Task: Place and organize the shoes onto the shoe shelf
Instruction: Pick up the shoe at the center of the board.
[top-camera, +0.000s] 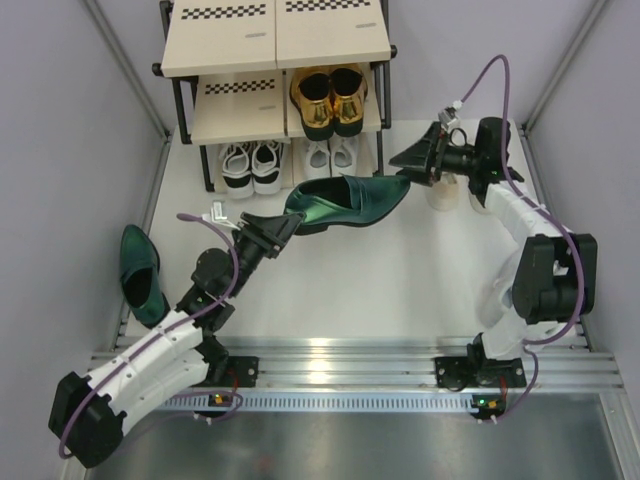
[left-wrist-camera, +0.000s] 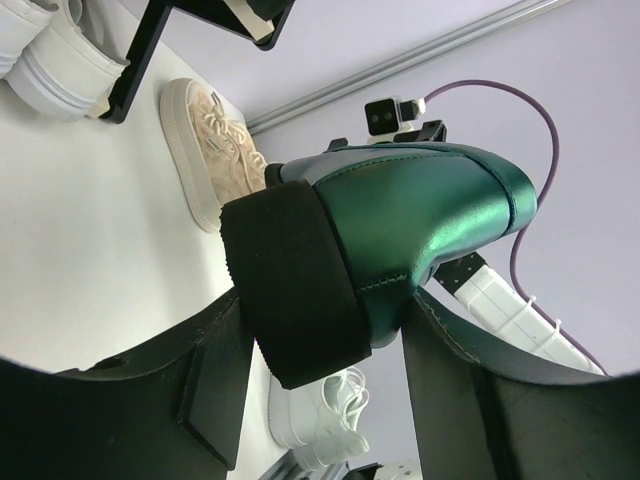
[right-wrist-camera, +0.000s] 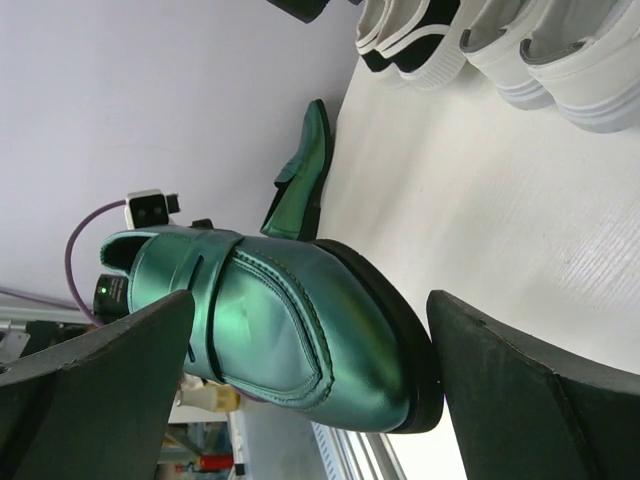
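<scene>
My left gripper is shut on the heel of a glossy dark green loafer and holds it above the table in front of the shoe shelf. In the left wrist view the fingers clamp the black heel. My right gripper is open, with the loafer's toe between its fingers; the sole lies close against one finger. The other green loafer stands upright at the left and also shows in the right wrist view.
Gold loafers stand on the middle tier. Black-and-white sneakers and white lace-ups stand at the bottom. A beige sneaker lies by the shelf's right leg, under my right arm. A white sneaker lies further right.
</scene>
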